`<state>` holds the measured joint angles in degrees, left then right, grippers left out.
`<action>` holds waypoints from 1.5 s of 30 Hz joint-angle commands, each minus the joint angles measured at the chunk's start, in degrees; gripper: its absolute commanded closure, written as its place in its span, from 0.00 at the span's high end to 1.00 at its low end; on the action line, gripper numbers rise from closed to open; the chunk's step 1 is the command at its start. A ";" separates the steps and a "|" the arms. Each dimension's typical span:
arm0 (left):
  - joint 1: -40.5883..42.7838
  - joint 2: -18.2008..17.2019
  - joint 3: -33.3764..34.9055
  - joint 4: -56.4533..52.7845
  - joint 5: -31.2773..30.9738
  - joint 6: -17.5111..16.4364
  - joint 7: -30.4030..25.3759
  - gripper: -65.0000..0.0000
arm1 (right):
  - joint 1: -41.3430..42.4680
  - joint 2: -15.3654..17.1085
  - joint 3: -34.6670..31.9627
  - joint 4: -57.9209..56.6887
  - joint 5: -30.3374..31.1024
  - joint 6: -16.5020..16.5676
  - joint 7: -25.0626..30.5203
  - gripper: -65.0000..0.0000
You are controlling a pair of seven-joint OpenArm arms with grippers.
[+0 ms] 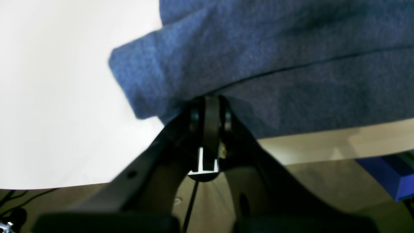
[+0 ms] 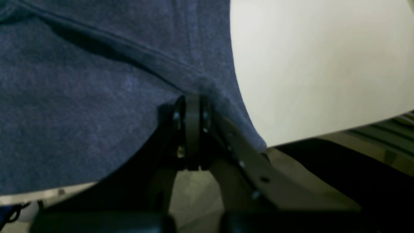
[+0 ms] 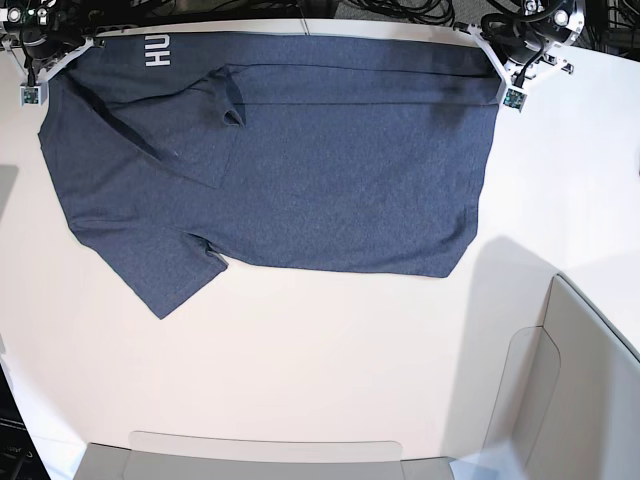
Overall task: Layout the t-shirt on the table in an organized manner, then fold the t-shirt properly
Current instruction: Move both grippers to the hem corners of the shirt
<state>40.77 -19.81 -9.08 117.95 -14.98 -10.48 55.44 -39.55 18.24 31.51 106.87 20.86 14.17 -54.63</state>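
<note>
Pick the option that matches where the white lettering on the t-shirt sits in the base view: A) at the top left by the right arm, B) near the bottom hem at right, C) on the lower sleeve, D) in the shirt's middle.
A: the white lettering lies at the top-left edge of the t-shirt, close to the right gripper.

One dark heathered navy-blue short-sleeved fabric t-shirt (image 3: pixel 290 170) lies on one smooth off-white counter (image 3: pixel 300 360). Two black robot pincers show, the left pincer (image 1: pixel 211 106) and the right pincer (image 2: pixel 191 106). One grey-beige bin wall (image 3: pixel 570 390) stands at the counter's corner.
</note>
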 commanded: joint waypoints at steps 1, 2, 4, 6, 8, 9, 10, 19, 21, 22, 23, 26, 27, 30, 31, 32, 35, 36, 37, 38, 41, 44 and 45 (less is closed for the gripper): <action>0.24 -0.27 -0.54 1.39 0.17 0.15 -0.80 0.00 | -0.93 0.35 0.10 1.57 -0.42 0.20 -1.24 0.00; 0.15 -0.27 -0.54 1.39 0.17 0.15 -0.80 0.00 | -0.93 0.35 0.10 2.63 -0.42 0.20 -1.24 0.00; 0.15 -0.19 -0.54 1.48 0.17 0.15 -0.80 0.00 | -0.85 0.35 0.19 4.73 -0.42 0.20 -1.24 0.00; 0.06 -0.19 -0.54 1.57 -0.01 0.15 -0.80 0.00 | -0.85 0.27 1.24 6.14 -0.42 0.20 -1.24 0.00; -0.03 -0.19 -0.54 1.65 -0.01 0.15 -0.80 0.00 | -0.23 -0.09 3.09 7.20 -0.42 0.20 -1.24 0.00; -0.03 -0.19 -0.54 1.65 -0.01 0.15 -0.80 0.00 | 0.03 -0.17 3.79 7.46 -0.42 0.20 -1.24 0.00; -0.11 -0.19 -0.54 1.65 -0.01 0.15 -0.80 0.00 | 0.39 -0.17 4.58 7.55 -0.42 0.20 -1.24 0.00; -4.86 2.45 -3.62 2.18 -0.09 0.15 -0.28 0.22 | 7.42 -4.04 12.84 10.36 0.63 0.20 -1.24 0.00; -7.41 3.15 -5.82 2.18 -0.18 -0.11 -0.19 0.26 | 9.97 -5.71 14.34 10.36 2.57 0.20 -1.24 0.00; -8.73 3.07 -6.70 2.18 -0.18 -0.11 -0.10 0.27 | 11.11 -6.50 15.04 10.36 3.45 0.20 -1.24 0.00; -9.96 3.07 -7.75 2.18 -0.18 -0.20 -0.10 0.28 | 12.61 -7.21 15.48 10.36 4.41 0.20 -1.24 0.00; -15.15 3.24 -11.18 2.18 -0.18 -0.20 -0.10 0.28 | 17.79 -9.67 16.36 10.19 5.64 0.20 -1.24 0.00; -17.08 3.42 -12.06 2.09 -0.18 -0.20 -0.01 0.28 | 19.64 -10.46 16.10 10.19 5.38 0.20 -1.24 0.00; -24.03 3.42 -12.41 2.01 -0.18 -0.29 3.07 0.28 | 25.79 -12.39 14.87 9.92 4.68 0.11 -2.20 0.00; -26.49 3.24 -12.41 2.01 -0.18 -0.29 5.79 0.30 | 28.08 -12.57 13.46 9.92 3.45 0.02 -4.05 0.00; -30.00 3.15 -12.41 1.57 -0.18 -0.46 9.75 0.33 | 30.71 -12.48 11.61 9.83 1.25 -0.77 -6.42 0.00; -40.38 3.51 -12.41 -0.98 -0.36 -4.68 19.15 0.42 | 37.92 -12.66 6.87 7.28 -5.26 -3.49 -11.96 0.02; -43.54 3.86 -12.50 -2.21 -1.24 -6.71 21.79 0.44 | 39.86 -12.66 5.20 5.88 -7.46 -3.76 -12.58 0.07; -46.00 4.74 -13.03 -3.62 -2.91 -7.50 23.55 0.46 | 41.09 -12.75 3.70 4.82 -9.04 -3.76 -12.58 0.12; -47.85 5.18 -13.91 -5.38 -4.84 -7.59 24.56 0.47 | 41.97 -12.75 2.65 3.94 -10.09 -3.76 -12.58 0.17; -53.04 5.35 -17.69 -15.58 -12.40 -7.59 24.56 0.49 | 44.52 -12.75 1.06 1.66 -11.76 -3.76 -12.58 0.29; -58.93 5.18 -22.79 -34.04 -20.75 -7.59 24.56 0.49 | 46.36 -12.48 0.54 -1.07 -11.59 -3.76 -12.58 0.36; -59.81 5.00 -24.02 -39.05 -22.69 -7.67 24.56 0.49 | 46.54 -12.31 0.54 -1.51 -11.59 -3.76 -12.58 0.37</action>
<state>-18.06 -14.37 -33.21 77.52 -36.51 -18.02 80.38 6.11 5.28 32.10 104.33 8.93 10.24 -68.07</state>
